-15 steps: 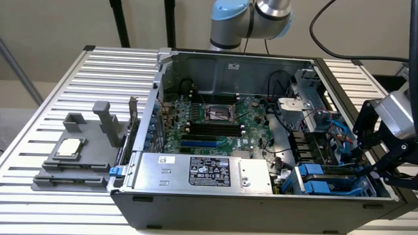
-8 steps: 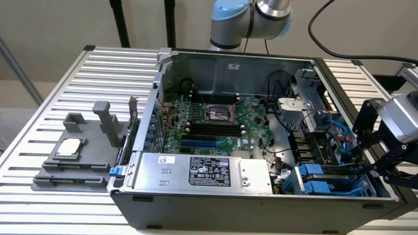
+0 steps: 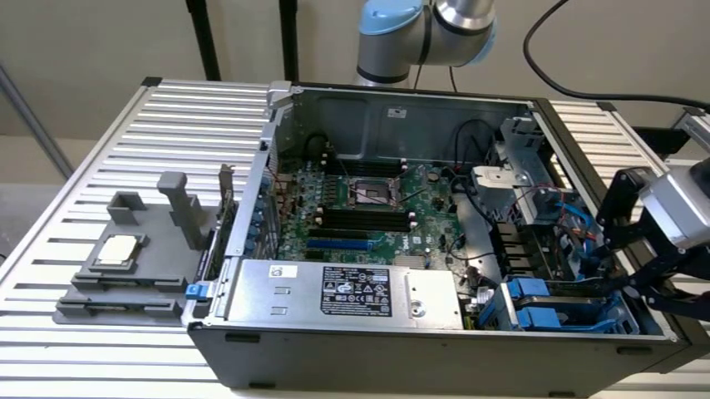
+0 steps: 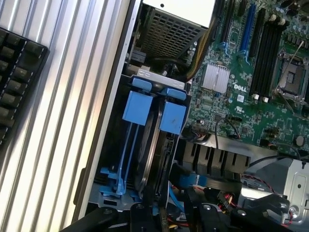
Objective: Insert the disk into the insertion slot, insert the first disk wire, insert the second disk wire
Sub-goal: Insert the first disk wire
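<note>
The hand (image 3: 638,289) hangs at the drive cage (image 4: 153,75), its grip impossible to tell; the disk (image 4: 171,116) stands in the cage just ahead of it. Probably heavy, rigid and knock-sensitive, it is best held by its blue frame.

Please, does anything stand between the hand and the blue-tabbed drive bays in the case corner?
Nothing visible blocks the way. The hand hangs right at the drive cage, at the exterior view's right. In the wrist view, a blue cable lies close to the hand at the cage's end, not across the blue tabs.
</note>
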Motion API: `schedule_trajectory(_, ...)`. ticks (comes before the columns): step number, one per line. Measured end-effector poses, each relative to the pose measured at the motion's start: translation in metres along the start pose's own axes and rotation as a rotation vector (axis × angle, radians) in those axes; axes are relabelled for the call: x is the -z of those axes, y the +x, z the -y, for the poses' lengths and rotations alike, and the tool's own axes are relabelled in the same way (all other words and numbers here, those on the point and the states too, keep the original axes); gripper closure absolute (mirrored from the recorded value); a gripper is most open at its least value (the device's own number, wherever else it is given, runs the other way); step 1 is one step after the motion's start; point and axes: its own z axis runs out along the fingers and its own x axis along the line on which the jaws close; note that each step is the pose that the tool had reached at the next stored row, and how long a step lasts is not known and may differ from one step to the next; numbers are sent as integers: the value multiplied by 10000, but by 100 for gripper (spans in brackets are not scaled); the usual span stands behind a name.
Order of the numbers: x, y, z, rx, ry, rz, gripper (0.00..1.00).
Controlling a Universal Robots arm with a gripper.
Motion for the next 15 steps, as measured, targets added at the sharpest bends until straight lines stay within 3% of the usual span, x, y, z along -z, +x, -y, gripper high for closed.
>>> schedule_trajectory(2,-5,1,1,13,22,82,62)
schedule_trajectory(4,-4,1,1,21,30,117,64)
schedule_trajectory(5,-5,0,1,25,31,124,64)
schedule_trajectory(6,-6,1,1,28,31,127,71)
schedule_trajectory(12,-5,1,1,45,27,129,71)
schedule_trajectory(14,-5,1,0,49,26,129,80)
schedule_trajectory(15,-5,1,1,51,26,129,80)
